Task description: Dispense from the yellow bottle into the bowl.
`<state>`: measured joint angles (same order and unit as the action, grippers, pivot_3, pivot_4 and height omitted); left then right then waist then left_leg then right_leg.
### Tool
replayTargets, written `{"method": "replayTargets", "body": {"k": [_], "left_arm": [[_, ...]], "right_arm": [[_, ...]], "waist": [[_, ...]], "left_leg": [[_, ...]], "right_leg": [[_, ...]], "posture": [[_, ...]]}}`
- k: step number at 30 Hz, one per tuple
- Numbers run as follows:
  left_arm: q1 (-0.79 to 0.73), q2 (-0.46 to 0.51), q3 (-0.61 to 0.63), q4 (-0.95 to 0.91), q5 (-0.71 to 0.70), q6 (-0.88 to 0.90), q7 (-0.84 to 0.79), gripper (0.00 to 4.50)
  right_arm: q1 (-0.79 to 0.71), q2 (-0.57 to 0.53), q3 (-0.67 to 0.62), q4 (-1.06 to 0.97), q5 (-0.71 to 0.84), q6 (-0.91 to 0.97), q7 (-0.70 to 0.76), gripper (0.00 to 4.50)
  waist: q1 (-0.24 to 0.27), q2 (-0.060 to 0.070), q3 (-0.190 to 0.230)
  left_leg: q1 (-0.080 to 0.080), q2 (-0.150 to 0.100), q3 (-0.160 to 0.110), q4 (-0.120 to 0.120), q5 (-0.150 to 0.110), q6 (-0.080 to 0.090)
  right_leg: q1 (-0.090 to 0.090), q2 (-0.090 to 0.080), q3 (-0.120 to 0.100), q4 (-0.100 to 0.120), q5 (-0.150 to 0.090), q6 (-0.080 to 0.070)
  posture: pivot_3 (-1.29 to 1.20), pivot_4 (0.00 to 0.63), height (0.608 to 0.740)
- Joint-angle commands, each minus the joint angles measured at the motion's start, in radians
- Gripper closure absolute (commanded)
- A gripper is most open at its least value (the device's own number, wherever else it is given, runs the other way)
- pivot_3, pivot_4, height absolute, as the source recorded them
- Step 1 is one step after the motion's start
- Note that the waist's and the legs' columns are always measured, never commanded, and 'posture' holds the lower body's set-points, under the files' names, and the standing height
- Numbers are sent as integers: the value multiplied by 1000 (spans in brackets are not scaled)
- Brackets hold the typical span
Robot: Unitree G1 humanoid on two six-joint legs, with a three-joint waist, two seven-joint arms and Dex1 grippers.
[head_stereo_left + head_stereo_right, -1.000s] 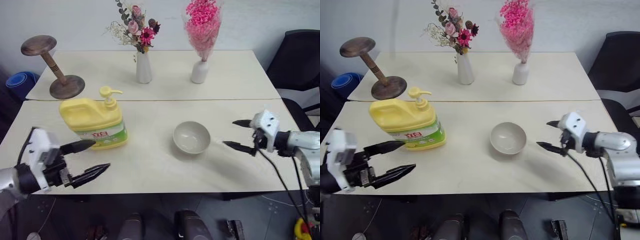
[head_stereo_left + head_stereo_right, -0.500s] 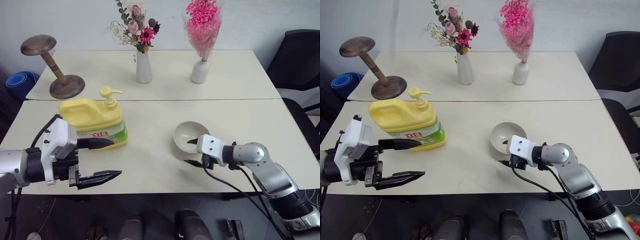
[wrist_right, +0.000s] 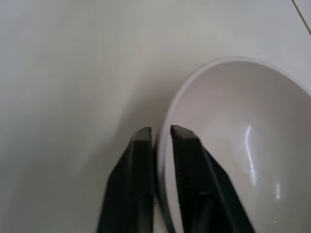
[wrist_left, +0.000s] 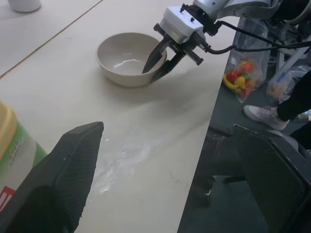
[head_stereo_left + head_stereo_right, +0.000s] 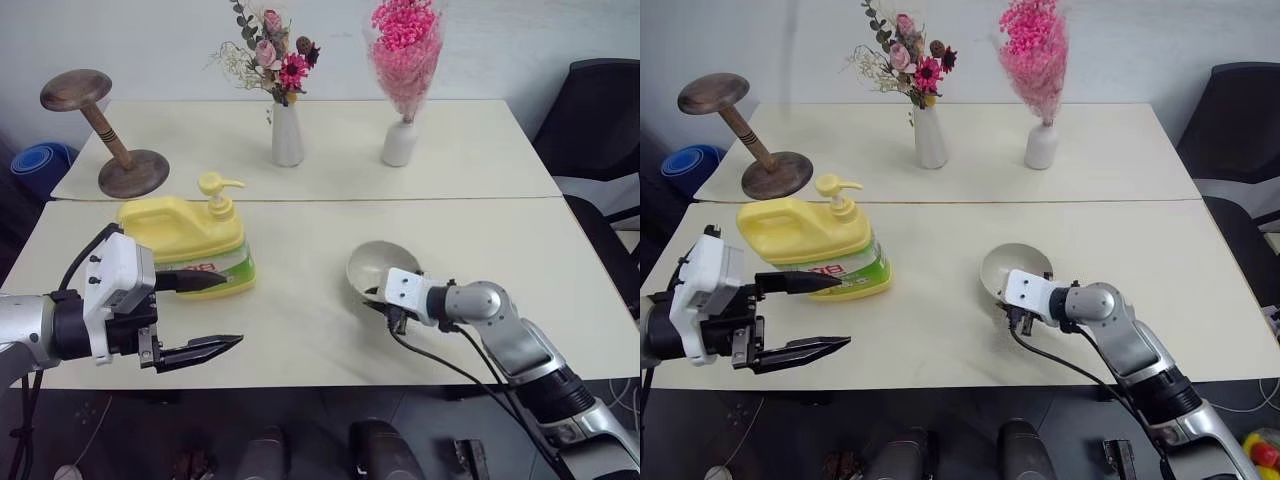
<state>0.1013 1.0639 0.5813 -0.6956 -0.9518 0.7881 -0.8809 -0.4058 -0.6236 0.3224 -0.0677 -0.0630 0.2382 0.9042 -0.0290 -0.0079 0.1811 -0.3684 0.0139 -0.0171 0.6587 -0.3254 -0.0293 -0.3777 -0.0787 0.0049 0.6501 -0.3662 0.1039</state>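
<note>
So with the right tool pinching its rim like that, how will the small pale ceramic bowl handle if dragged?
The small pale ceramic bowl looks rigid and glossy, so it probably slides easily on the smooth cream table. Pinched at one rim edge by the right tool, it may tilt if lifted.

The yellow bottle [image 5: 186,247] looks like smooth plastic with a soft sheen, its label glossier. The bowl [image 4: 127,57] is glazed ceramic – smooth, catching highlights inside. The worktop [image 5: 300,330] is pale and matt. The spool-shaped stand [image 5: 108,136] is dark wood, and the pincer fingers [image 3: 190,160] are matt black with ribbed inner faces.
</note>
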Motion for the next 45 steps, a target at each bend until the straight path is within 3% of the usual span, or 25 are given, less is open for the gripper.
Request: {"method": "replayTargets", "body": {"k": [1, 7, 14, 17, 21, 29, 37, 45], "left_arm": [[-6, -10, 16, -8, 10, -20, 2, 0], [-74, -16, 26, 28, -35, -1, 38, 0], [-346, 49, 98, 237, -276, 108, 153, 0], [-415, 113, 110, 377, -241, 111, 99, 613], [-466, 173, 29, 498, -116, 48, 26, 1869], [-662, 111, -185, 605, 46, -62, -9, 4481], [-770, 35, -301, 647, 174, -106, -27, 4481], [-740, 10, -334, 602, 237, -123, -71, 4481]], "right_arm": [[-9, -4, -5, -18, 4, -23, 21, 4455], [-32, -24, 0, -19, -13, -46, 56, 4455], [-240, -39, 17, 4, 30, -119, 231, 4455], [-397, 3, 45, 50, 71, -127, 344, 4500], [-580, 67, 117, 216, 32, -212, 444, 4500], [-788, 204, 163, 488, -10, -339, 501, 4500], [-934, 276, 164, 651, -24, -409, 576, 4500], [-1054, 299, 164, 720, -6, -429, 702, 4500]], "waist": [[0, 0, 0], [0, 0, 0], [-7, -1, 1], [-13, -1, 1], [-26, -2, 1], [-27, -4, 2], [-52, -4, 2], [-64, -4, 2]], "left_leg": [[0, 0, 0, 0, 0, 0], [0, 0, 0, 0, 0, 0], [-1, 0, 0, 4, 0, 0], [-2, 0, 0, 3, 0, 0], [-3, 0, 1, 2, 0, -1], [-10, -2, 1, 6, 0, -1], [-12, -1, 1, 6, 1, -2], [-12, 0, 1, 6, 1, -2]], "right_leg": [[0, 0, 0, 0, 0, 0], [0, 0, 0, 0, 0, 0], [-2, 1, 0, 5, 0, 0], [-5, 1, 0, 6, 0, 0], [-7, 1, 0, 7, 0, 0], [-14, 0, -1, 13, 0, 1], [-16, 1, -6, 14, 1, 1], [-16, 0, -7, 15, 1, 1]], "posture": [[0, 150, 740], [0, 150, 740], [0, 150, 740], [0, 150, 740], [0, 150, 740], [0, 150, 740], [0, 150, 740], [0, 150, 740]]}}
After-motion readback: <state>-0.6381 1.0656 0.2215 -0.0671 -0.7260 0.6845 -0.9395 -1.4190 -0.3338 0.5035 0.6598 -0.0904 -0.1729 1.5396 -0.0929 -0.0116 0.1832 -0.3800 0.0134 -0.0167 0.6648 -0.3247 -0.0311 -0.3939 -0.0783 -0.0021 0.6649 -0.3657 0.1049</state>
